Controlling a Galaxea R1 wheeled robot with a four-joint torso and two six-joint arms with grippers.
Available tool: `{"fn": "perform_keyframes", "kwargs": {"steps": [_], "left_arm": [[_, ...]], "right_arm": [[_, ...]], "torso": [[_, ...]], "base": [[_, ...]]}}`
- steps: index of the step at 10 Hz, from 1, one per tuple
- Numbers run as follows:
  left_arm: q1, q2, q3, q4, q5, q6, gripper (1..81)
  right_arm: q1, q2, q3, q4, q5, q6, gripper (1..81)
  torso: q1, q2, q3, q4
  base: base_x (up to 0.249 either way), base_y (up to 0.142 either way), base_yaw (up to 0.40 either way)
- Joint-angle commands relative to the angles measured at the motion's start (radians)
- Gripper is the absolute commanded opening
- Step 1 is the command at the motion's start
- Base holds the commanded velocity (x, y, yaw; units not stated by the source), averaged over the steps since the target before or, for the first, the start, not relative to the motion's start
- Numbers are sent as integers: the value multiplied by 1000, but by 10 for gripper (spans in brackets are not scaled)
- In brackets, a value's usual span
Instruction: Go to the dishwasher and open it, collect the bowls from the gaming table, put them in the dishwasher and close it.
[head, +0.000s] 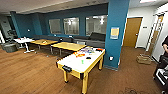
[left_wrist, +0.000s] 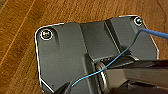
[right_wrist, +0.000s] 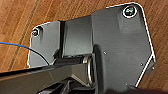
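The gaming table stands in the middle of the head view, with a white top, yellow sides and legs, and a black slot at its near end. Several small colourful things lie on its far end, too blurred to tell which are bowls. A small green piece and a dark one sit nearer the middle. The dishwasher is out of view. Both wrist views look down past the robot's dark plate onto the wooden floor.
A teal pillar rises right behind the table's far end. Low yellow tables, a white table and a dark sofa line the back. A person stands at the right edge, a crate on the floor nearby.
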Motion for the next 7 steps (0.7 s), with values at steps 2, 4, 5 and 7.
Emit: {"fn": "perform_keyframes", "kwargs": {"steps": [2, 4, 5, 7], "left_arm": [[-53, -1, 0, -6, 48, 0, 811], [-53, -1, 0, -6, 48, 0, 811], [-53, -1, 0, -6, 48, 0, 811], [-53, -1, 0, -6, 48, 0, 811]], "right_arm": [[53, 10, 3, -9, -44, -3, 811], [53, 10, 5, -9, -44, -3, 811], [55, 10, 5, -9, -44, -3, 811], [53, 10, 3, -7, -44, -3, 811]], "torso": [[0, 0, 0, 0], [0, 0, 0, 0], [0, 0, 0, 0], [0, 0, 0, 0]], "base": [[169, 74, 0], [179, 74, 0], [185, 74, 0], [185, 76, 0]]}}
